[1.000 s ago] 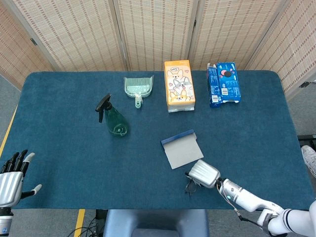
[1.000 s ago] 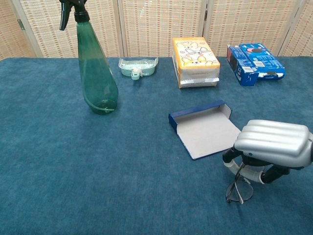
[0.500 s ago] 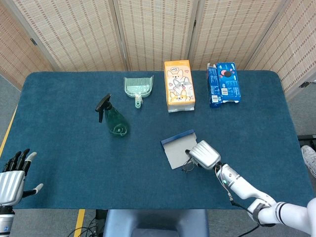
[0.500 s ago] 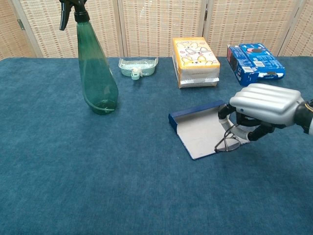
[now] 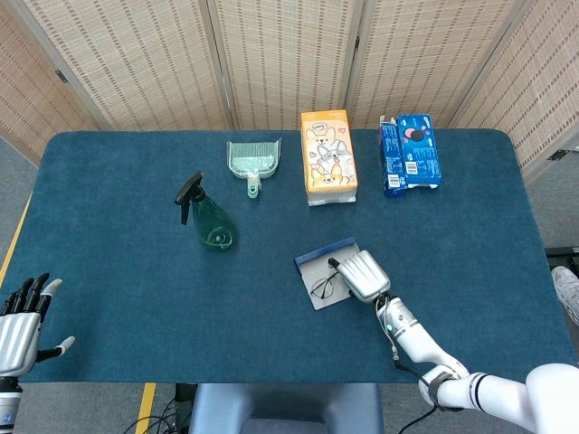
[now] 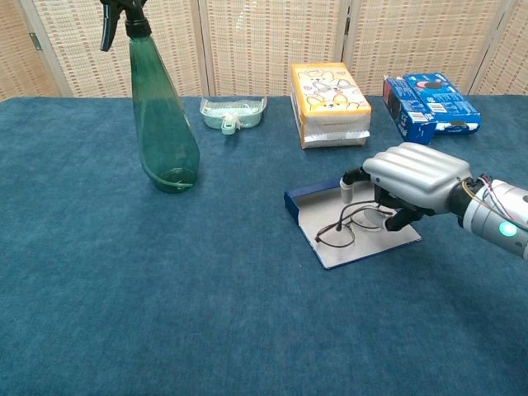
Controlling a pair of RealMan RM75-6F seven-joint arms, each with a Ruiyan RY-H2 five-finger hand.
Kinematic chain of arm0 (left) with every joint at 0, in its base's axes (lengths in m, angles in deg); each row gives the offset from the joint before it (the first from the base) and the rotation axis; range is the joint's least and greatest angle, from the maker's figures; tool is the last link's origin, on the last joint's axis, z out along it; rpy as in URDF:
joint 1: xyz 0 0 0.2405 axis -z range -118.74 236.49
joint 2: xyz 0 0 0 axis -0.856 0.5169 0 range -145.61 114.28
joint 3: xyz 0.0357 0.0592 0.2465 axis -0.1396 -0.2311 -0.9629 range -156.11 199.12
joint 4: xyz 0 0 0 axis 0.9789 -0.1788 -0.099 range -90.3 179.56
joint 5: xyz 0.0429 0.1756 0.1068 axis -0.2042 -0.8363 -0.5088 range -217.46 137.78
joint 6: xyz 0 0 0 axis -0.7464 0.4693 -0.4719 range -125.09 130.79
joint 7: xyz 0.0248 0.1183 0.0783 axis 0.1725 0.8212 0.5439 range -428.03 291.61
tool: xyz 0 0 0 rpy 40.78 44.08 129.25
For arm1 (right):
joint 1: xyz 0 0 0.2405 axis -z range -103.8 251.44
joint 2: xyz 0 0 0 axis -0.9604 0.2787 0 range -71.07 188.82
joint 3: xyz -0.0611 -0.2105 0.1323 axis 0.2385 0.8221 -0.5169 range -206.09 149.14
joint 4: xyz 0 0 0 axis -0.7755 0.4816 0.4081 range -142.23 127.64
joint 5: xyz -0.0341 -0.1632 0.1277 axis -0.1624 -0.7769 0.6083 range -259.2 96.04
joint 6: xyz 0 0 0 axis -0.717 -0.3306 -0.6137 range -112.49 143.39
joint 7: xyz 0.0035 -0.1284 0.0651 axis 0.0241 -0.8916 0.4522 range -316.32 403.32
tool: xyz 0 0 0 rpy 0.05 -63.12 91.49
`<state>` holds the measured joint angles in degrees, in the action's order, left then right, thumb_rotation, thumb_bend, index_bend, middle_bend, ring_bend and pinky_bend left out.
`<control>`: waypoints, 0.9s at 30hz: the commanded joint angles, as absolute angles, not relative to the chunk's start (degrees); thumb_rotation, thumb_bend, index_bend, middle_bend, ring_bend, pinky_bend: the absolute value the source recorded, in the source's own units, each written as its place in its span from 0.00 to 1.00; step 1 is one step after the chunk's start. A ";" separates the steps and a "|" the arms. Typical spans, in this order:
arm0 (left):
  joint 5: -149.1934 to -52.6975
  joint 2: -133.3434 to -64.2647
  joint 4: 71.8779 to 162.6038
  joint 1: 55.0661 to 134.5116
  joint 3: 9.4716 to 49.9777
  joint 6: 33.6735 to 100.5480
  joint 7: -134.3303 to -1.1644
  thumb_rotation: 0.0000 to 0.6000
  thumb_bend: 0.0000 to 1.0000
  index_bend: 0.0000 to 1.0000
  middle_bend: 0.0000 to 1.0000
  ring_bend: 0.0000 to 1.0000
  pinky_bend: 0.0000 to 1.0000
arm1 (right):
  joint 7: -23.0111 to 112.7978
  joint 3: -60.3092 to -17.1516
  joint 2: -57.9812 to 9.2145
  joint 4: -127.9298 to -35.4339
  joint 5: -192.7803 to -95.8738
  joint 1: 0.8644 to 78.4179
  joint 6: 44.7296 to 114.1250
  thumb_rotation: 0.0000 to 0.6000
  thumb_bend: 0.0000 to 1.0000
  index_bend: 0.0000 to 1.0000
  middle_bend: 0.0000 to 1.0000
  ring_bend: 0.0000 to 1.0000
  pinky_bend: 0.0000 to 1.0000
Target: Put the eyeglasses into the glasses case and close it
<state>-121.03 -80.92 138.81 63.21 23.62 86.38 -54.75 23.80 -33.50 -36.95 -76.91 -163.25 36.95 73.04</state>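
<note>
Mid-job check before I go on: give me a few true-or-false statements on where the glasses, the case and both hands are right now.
1. The eyeglasses are over the open glasses case. True.
2. The glasses case is already closed. False: it lies open, its grey inside showing.
3. The right hand is at the eyeglasses, above the case. True.
4. The left hand holds the spray bottle. False: it holds nothing, fingers apart, at the table's near left edge, well away from the bottle.
5. The eyeglasses lie beside the blue box. False: they are at the case, nearer the robot than the box.
</note>
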 commanded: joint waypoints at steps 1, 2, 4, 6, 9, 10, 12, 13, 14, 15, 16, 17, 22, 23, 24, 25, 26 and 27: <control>-121.15 -81.00 138.71 63.26 23.57 86.33 -54.93 1.00 0.13 0.15 0.07 0.05 0.18 | 23.49 -33.47 -36.79 -77.29 -162.96 37.21 73.22 1.00 0.44 0.25 1.00 1.00 1.00; -121.23 -81.05 138.70 63.28 23.56 86.34 -55.00 1.00 0.13 0.15 0.07 0.05 0.18 | 23.46 -33.42 -36.64 -77.54 -162.98 37.31 73.39 1.00 0.44 0.24 1.00 1.00 1.00; -121.39 -81.11 138.69 63.28 23.53 86.40 -55.09 1.00 0.13 0.15 0.07 0.05 0.18 | 23.63 -33.06 -36.01 -78.41 -163.45 37.66 74.05 1.00 0.44 0.24 1.00 1.00 1.00; -121.50 -81.12 138.68 63.29 23.52 86.47 -55.10 1.00 0.13 0.15 0.07 0.05 0.18 | 23.78 -32.70 -35.29 -79.36 -163.91 38.03 74.70 1.00 0.44 0.24 1.00 1.00 1.00; -121.77 -81.07 138.80 63.31 23.52 86.64 -55.09 1.00 0.13 0.15 0.07 0.05 0.18 | 24.08 -31.73 -33.57 -81.43 -164.84 39.01 75.96 1.00 0.46 0.24 1.00 1.00 1.00; -121.85 -81.07 138.84 63.30 23.50 86.71 -55.08 1.00 0.13 0.15 0.07 0.05 0.18 | 24.17 -31.36 -33.13 -81.93 -165.07 39.29 76.16 1.00 0.47 0.24 1.00 1.00 1.00; -121.91 -81.10 138.90 63.27 23.47 86.76 -55.02 1.00 0.13 0.15 0.07 0.05 0.18 | 24.11 -30.70 -32.46 -82.67 -165.29 39.70 76.17 1.00 0.50 0.24 1.00 1.00 1.00; -121.91 -81.14 138.96 63.29 23.43 86.69 -54.94 1.00 0.13 0.15 0.07 0.05 0.18 | 23.88 -30.36 -32.20 -83.02 -165.30 39.84 75.94 1.00 0.51 0.24 1.00 1.00 1.00; -121.94 -81.16 139.01 63.32 23.40 86.63 -54.88 1.00 0.13 0.15 0.07 0.05 0.18 | 23.71 -30.18 -32.13 -83.19 -165.24 39.90 75.73 1.00 0.52 0.23 1.00 1.00 1.00; -122.00 -81.21 139.07 63.37 23.39 86.59 -54.82 1.00 0.13 0.15 0.07 0.05 0.18 | 23.56 -30.09 -32.20 -83.28 -165.18 39.94 75.56 1.00 0.54 0.23 1.00 1.00 1.00; -122.06 -81.25 139.11 63.40 23.37 86.56 -54.81 1.00 0.13 0.15 0.07 0.05 0.18 | 23.54 -30.08 -32.31 -83.26 -165.13 39.94 75.47 1.00 0.55 0.23 1.00 1.00 1.00; -122.08 -81.26 139.12 63.43 23.38 86.54 -54.79 1.00 0.13 0.15 0.07 0.05 0.18 | 23.56 -30.13 -32.45 -83.20 -165.04 39.92 75.36 1.00 0.56 0.23 1.00 1.00 1.00; -121.94 -80.98 139.23 63.34 23.49 86.75 -54.69 1.00 0.13 0.15 0.07 0.05 0.18 | 23.72 -30.63 -33.19 -82.41 -164.64 39.59 74.76 1.00 0.58 0.23 1.00 1.00 1.00; -121.93 -80.95 139.23 63.29 23.49 86.83 -54.71 1.00 0.13 0.15 0.07 0.05 0.18 | 23.71 -30.67 -33.31 -82.27 -164.57 39.52 74.59 1.00 0.58 0.23 1.00 1.00 1.00; -121.91 -80.91 139.26 63.24 23.45 86.87 -54.74 1.00 0.13 0.15 0.07 0.05 0.18 | 23.68 -30.69 -33.45 -82.10 -164.47 39.42 74.33 1.00 0.59 0.23 1.00 1.00 1.00; -121.92 -80.89 139.28 63.21 23.42 86.89 -54.76 1.00 0.13 0.15 0.07 0.05 0.18 | 23.65 -30.69 -33.59 -81.98 -164.44 39.38 74.20 1.00 0.59 0.23 1.00 1.00 1.00; -121.94 -80.87 139.30 63.17 23.38 86.90 -54.75 1.00 0.13 0.15 0.07 0.05 0.18 | 23.62 -30.65 -33.73 -81.87 -164.44 39.33 74.07 1.00 0.60 0.23 1.00 1.00 1.00; -121.94 -80.85 139.33 63.11 23.32 86.92 -54.75 1.00 0.13 0.15 0.07 0.05 0.18 | 23.60 -30.54 -33.90 -81.74 -164.46 39.31 73.90 1.00 0.60 0.23 1.00 1.00 1.00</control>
